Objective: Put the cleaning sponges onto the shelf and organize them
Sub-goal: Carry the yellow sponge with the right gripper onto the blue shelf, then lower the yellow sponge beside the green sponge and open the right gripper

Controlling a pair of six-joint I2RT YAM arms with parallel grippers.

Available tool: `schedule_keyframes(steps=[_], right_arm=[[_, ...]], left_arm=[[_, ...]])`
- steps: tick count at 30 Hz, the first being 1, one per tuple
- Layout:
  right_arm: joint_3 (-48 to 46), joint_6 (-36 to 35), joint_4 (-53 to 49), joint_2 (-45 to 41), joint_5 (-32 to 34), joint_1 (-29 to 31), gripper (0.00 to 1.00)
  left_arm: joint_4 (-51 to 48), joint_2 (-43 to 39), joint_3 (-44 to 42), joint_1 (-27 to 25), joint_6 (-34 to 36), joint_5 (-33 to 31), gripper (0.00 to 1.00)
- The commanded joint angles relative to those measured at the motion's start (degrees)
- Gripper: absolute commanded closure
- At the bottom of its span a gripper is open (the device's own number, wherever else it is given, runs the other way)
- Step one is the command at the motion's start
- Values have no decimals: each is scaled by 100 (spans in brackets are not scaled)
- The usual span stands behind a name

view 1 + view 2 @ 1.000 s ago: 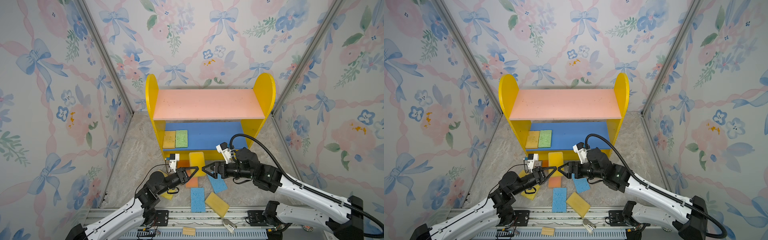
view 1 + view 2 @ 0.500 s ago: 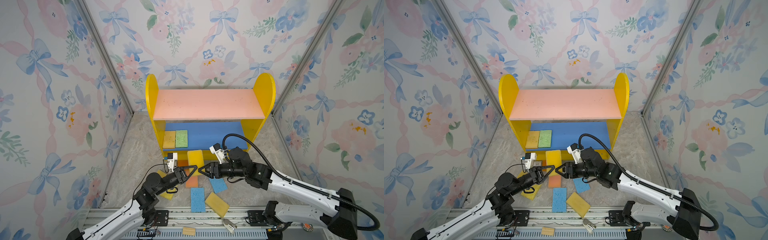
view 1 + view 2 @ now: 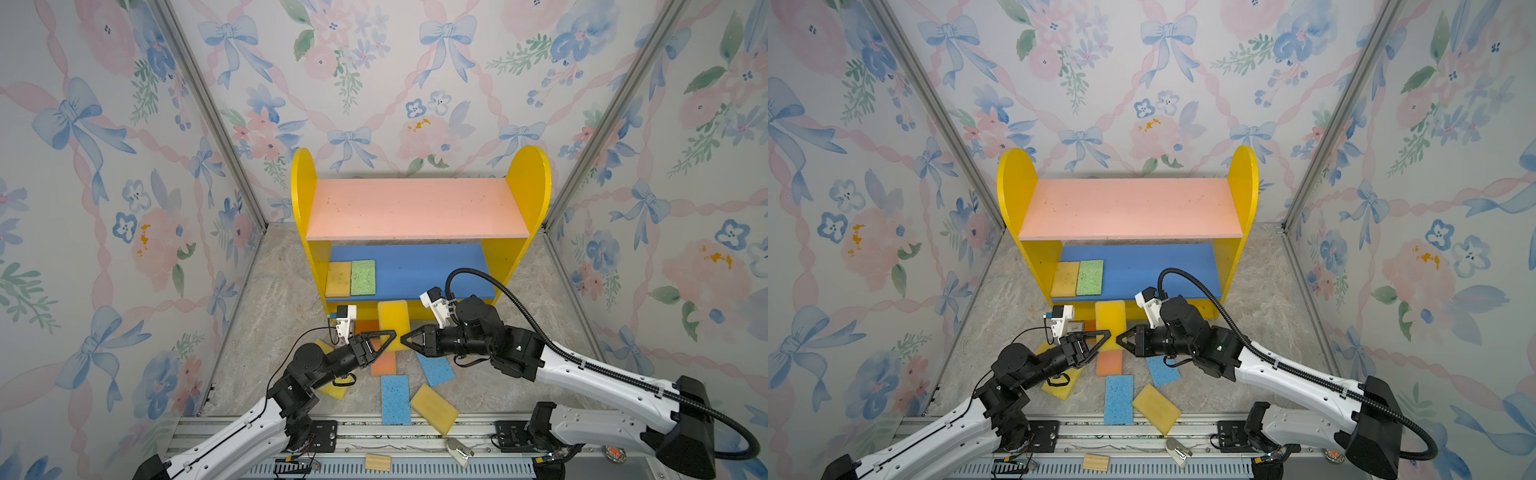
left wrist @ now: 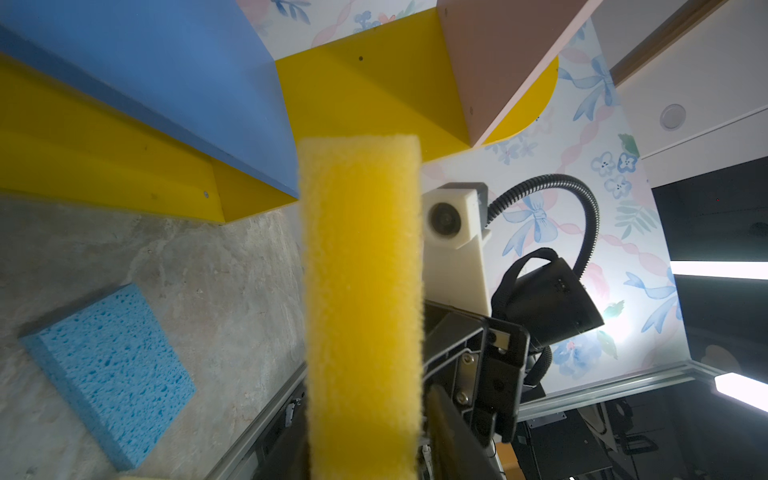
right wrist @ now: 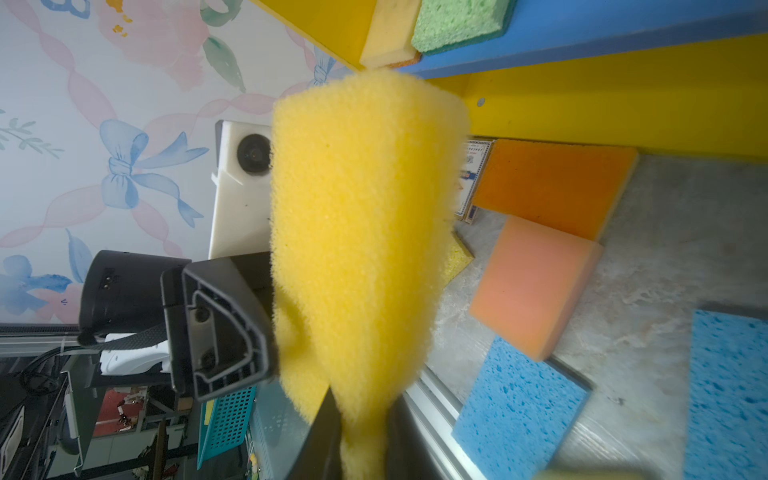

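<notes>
Upright above the table point(image 3: 274, 316), just in front of the shelf point(image 3: 528, 183): one yellow sponge point(image 3: 392, 322), met from both sides by the two arms. Closed tight on its lower end, with the foam squeezed thin between the jaws in the right wrist view: the right pincer point(image 3: 405, 337). Opened on the opposite side, jaws loose along the foam and no dent pressed into it, one finger point(image 5: 224, 320) just against the sponge's edge: the left pincer point(image 3: 386, 338). On the blue lower board point(image 3: 432, 266), at its left end, side by side and touching: a mustard sponge point(image 3: 338, 279) and a green sponge point(image 3: 363, 277). Flat on the table under and near the pincers: an orange sponge point(image 5: 552, 187) close to the shelf's foot, a peach sponge point(image 3: 383, 363) partly over it, a tilted blue sponge point(image 3: 435, 369), a straight blue sponge point(image 3: 395, 399), a dull yellow sponge point(image 3: 433, 409) near the front rail, and a bright yellow sponge point(image 3: 334, 390) partly hidden under the left arm.
</notes>
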Motion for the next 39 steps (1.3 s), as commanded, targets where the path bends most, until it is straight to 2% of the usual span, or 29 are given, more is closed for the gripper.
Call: schedule_keyframes(steps=[1, 4, 7, 11, 18, 24, 39], right_arm=[[313, -83, -518, -151, 470, -58, 82], [555, -221, -1093, -153, 571, -311, 82], [822, -372, -1491, -24, 520, -630, 82], [1292, -704, -1879, 488, 370, -948, 82], [1992, -1074, -1868, 1416, 225, -1270, 82], [2189, -1000, -1327, 2005, -118, -1519, 81], [3225, -1134, -1295, 3414, -573, -1801, 81]], left_arm=[[-573, -252, 285, 202, 346, 283, 33], [-2214, -638, 673, 358, 1048, 76, 22], [-3537, -888, 885, 486, 1523, -190, 21], [-4457, -930, 811, 534, 1655, -639, 20], [-4654, -678, 655, 711, 1728, -859, 2], [-4678, -518, 674, 830, 1839, -736, 2], [-4852, -672, 604, 1022, 2024, -523, 2]])
